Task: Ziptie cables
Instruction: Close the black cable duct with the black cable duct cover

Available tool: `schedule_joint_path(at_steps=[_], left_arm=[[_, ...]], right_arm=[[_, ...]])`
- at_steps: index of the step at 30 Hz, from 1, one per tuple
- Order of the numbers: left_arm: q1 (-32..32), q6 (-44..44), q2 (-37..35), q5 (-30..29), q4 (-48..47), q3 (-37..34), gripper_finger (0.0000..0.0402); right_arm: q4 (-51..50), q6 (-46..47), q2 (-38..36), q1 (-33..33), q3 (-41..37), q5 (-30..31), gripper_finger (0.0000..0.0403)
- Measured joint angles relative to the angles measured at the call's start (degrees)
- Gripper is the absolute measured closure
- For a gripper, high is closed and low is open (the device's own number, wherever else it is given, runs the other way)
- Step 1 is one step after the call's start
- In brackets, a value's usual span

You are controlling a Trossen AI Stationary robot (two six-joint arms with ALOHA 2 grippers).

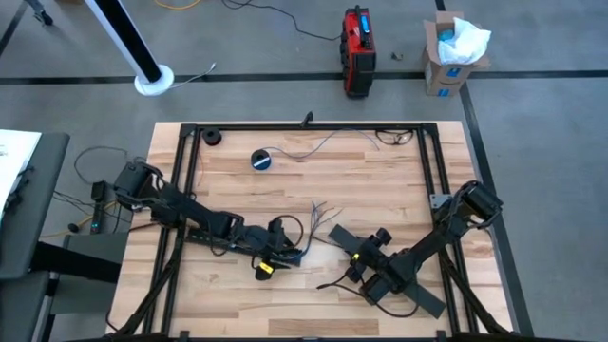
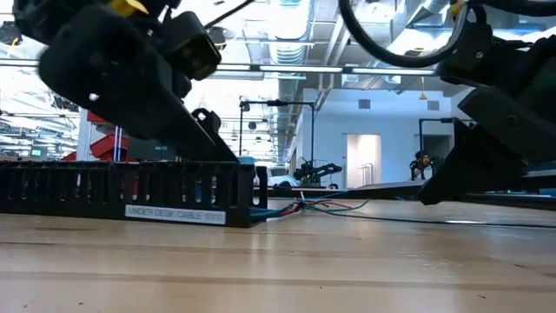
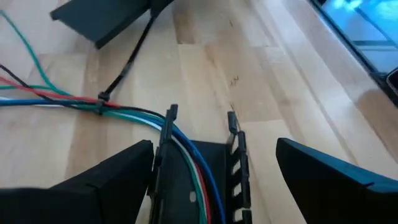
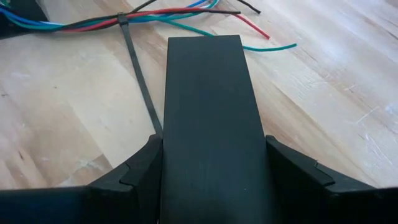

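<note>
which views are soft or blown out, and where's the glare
Low view: bright ceiling lights and windows wash out the room behind, leaving the arms as dark shapes. Left wrist view: soft throughout, the cables slightly smeared, blue glare in one corner. Right wrist view: sharper, with a sheen on the flat black strip.

From above I see a grey concrete floor (image 1: 532, 142) crossed by dark lines around the wooden table (image 1: 313, 195). A red and black case (image 1: 358, 38) stands on the floor beyond the table, near an open cardboard box (image 1: 446, 57) stuffed with white material. A white pole base (image 1: 154, 80) sits to the left. At table height I look into a bright hall with ceiling ducts (image 2: 291, 35), a white door (image 2: 362, 159) and a person (image 2: 422, 163) far off.
</note>
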Motion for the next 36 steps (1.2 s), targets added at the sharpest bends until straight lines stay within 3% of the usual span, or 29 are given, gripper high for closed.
schedule_joint_path(at_steps=[9,16,24,36], left_arm=[[-0.7,-1.4,6.2,-1.4,5.1,0.0,0.007],[-1.3,-0.1,6.4,-5.3,10.0,-0.3,0.007],[-2.3,-2.4,9.5,-5.0,19.1,-2.7,0.007],[-4.3,-0.6,13.5,-1.5,22.7,-2.5,0.007]], right_arm=[[0.2,-3.3,0.0,-1.4,0.0,0.0,0.0184],[0.2,-4.8,0.0,-2.0,0.0,0.3,0.0184],[0.0,-7.4,0.0,-2.0,0.0,0.4,0.0184],[0.5,-9.3,0.0,-2.9,0.0,1.7,0.0184]])
